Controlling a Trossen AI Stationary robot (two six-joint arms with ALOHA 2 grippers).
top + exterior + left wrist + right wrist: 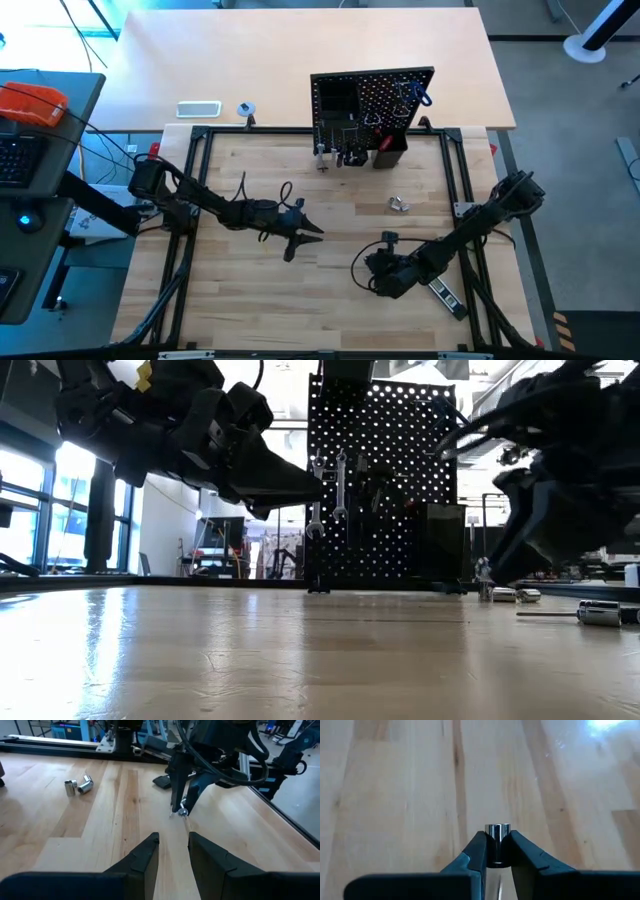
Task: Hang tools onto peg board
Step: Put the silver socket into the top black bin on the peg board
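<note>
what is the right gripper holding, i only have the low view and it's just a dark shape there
observer: The right wrist view shows the right gripper shut on a small shiny metal cylinder, pinched at the fingertips.
operator: ok and the left, anything in it
observer: No. In the left wrist view the left gripper is open with nothing between its fingers, facing the right gripper.
operator: where do those silver bits on the table sit
observer: From above, the small silver pieces lie in front of the peg board, between it and the right arm.
</note>
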